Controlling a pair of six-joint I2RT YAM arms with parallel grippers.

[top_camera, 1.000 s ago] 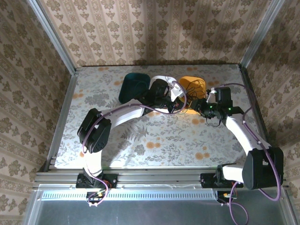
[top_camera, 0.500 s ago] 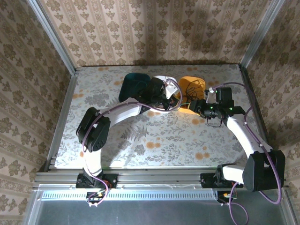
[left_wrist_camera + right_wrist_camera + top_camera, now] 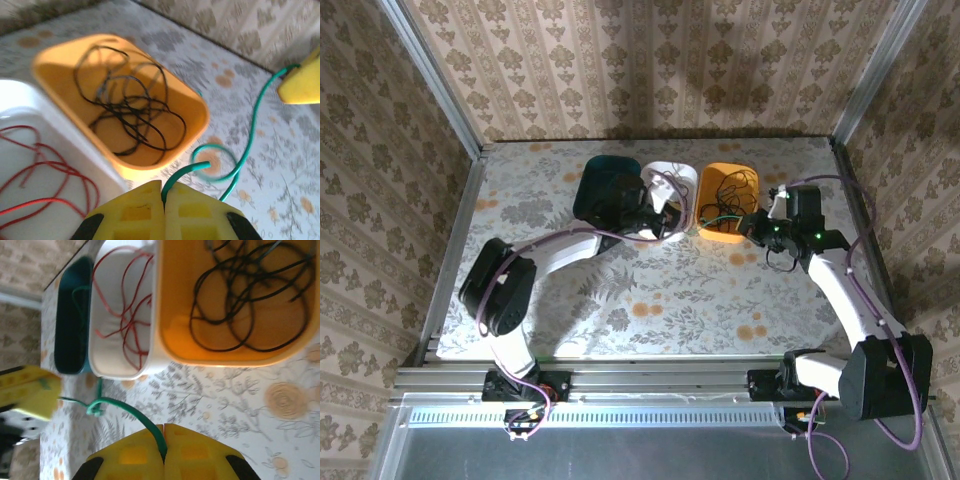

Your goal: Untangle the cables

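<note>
We hold the green cable (image 3: 253,117) pinched tight in closed left jaws and closed right jaws, at 6 o'clock from the orange bin (image 3: 59,75).

Cables (image 3: 131,107) inside bins (image 3: 715,172) side by side

The table (image 3: 650,300) has a pale floral cover dotted with orange blooms. Three bins stand on it in a touching row at its 12 o'clock side: a teal bin (image 3: 603,188) toward 11, a white bin (image 3: 672,172) at 12, and an orange bin (image 3: 730,166) toward 1. A green cable (image 3: 94,409) loops low over the cover near the orange bin's 6 o'clock; whether it touches cannot be told.
</note>
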